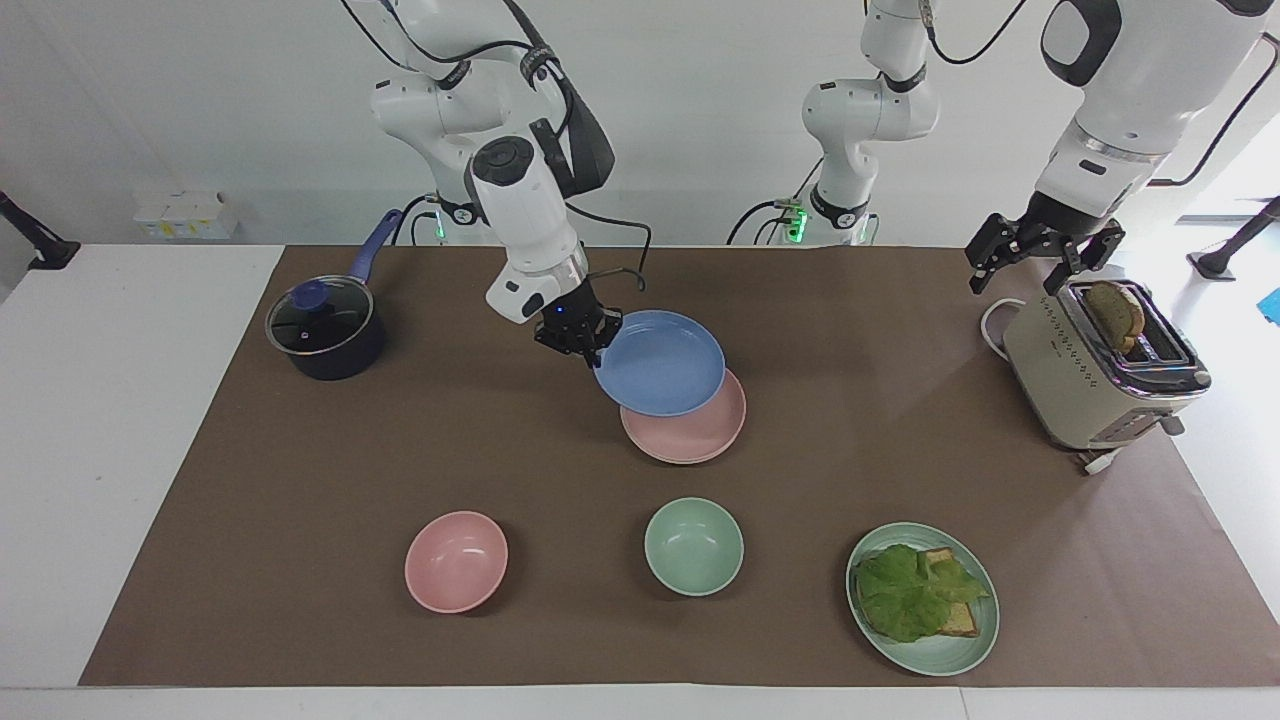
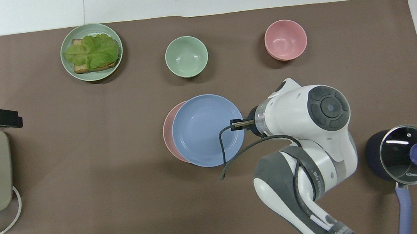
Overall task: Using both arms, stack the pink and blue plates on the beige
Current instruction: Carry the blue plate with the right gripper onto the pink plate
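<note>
- Blue plate (image 1: 659,363) is held by its rim in the right gripper (image 1: 583,341), whose fingers are pinched shut on the edge that faces the right arm's end of the table; the plate hangs in the air, roughly level, over the pink plate (image 1: 700,428).
- Pink plate lies just below the jaws' load; a thin pale rim at its lower edge suggests the beige plate is under it, though that cannot be told for sure.
- Overlap is not yet full: in the overhead view a crescent of pink shows past the blue rim, toward the left arm's end.
- Step is judged best done by carrying the plate a little farther that way until the rims line up, keeping it level, lowering it onto the pink plate, and only then freeing the rim.
- Left gripper (image 1: 1040,254), well apart from the stack, waits with its jaws spread wide and empty over the toaster (image 1: 1090,375).
- Pot (image 2: 401,156) is marked "KONKA" on its glass lid; lettering on the right arm's strap is only partly legible.
</note>
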